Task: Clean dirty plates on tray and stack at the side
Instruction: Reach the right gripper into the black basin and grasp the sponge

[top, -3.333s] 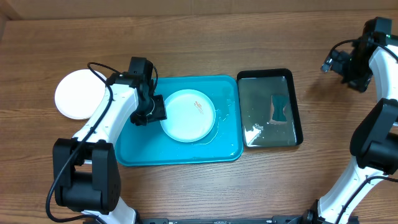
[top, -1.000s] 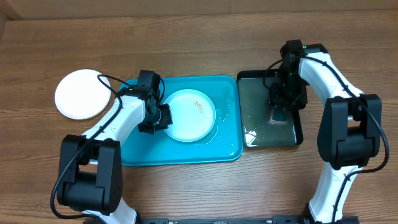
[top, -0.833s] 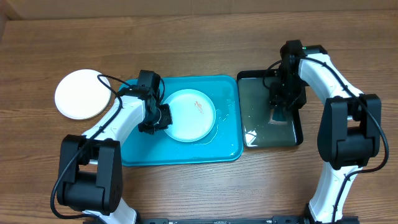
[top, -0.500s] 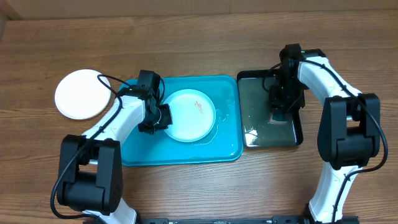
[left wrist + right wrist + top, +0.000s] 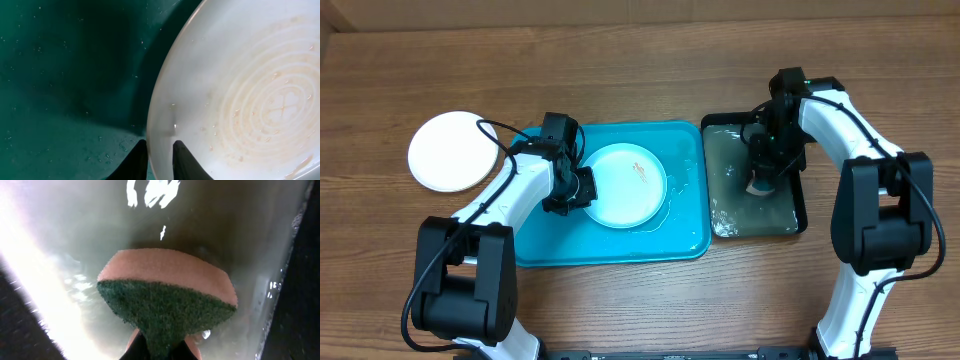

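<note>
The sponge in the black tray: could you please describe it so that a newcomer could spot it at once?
Right of the turquoise tray sits a smaller, wet black tray. Within it, the right gripper pinches the sponge. It is the only soft, two-coloured thing: dark green scouring face, pinkish-orange back.

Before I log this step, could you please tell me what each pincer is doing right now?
Left pincer: slightly open, astride the plate rim.
Right pincer: closed on the sponge.
</note>
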`<control>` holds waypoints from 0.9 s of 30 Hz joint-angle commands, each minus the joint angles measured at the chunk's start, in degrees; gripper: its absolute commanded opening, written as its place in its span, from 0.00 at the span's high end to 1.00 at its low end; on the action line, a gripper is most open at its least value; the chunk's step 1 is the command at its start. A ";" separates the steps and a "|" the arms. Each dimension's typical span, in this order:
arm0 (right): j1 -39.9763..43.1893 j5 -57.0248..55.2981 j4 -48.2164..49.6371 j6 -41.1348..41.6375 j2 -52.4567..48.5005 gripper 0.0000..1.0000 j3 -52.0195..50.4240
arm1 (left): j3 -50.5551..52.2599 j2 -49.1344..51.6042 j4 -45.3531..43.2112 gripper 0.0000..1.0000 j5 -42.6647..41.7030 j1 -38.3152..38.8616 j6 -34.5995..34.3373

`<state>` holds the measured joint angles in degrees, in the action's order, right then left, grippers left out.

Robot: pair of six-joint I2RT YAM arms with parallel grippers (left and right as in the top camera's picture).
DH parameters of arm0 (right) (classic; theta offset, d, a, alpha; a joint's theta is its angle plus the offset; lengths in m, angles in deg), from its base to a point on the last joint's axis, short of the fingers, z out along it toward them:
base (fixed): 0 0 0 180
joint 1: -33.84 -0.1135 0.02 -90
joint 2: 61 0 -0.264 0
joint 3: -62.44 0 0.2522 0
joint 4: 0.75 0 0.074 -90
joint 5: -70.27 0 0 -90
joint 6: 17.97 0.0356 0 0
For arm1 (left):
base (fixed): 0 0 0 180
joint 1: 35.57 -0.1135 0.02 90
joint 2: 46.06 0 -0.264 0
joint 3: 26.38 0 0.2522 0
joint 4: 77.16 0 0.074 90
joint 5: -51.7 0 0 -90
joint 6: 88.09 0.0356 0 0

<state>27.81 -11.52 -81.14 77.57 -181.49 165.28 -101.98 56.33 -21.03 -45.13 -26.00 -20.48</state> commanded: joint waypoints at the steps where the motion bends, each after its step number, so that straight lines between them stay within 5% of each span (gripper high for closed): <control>1: -1.18 0.22 0.15 -1.11 4.90 0.96 1.81 | 0.63 -0.48 -0.26 0.77 -0.17 0.24 -0.59; 5: -1.75 -0.13 0.42 -1.09 5.31 0.96 1.81 | 0.63 -0.48 -0.42 0.76 -0.07 0.24 -0.59; 10: -2.36 -2.12 0.59 -1.36 5.31 0.96 1.81 | 0.63 -0.48 -0.46 0.96 -0.07 0.24 -0.59; 27: -11.47 -18.91 -1.01 -5.64 5.31 0.96 3.54 | 0.63 -0.48 -0.09 0.96 -0.24 0.22 -0.61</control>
<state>17.69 -26.60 -81.64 72.72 -178.28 166.40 -101.98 56.33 -21.42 -45.20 -26.00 -20.65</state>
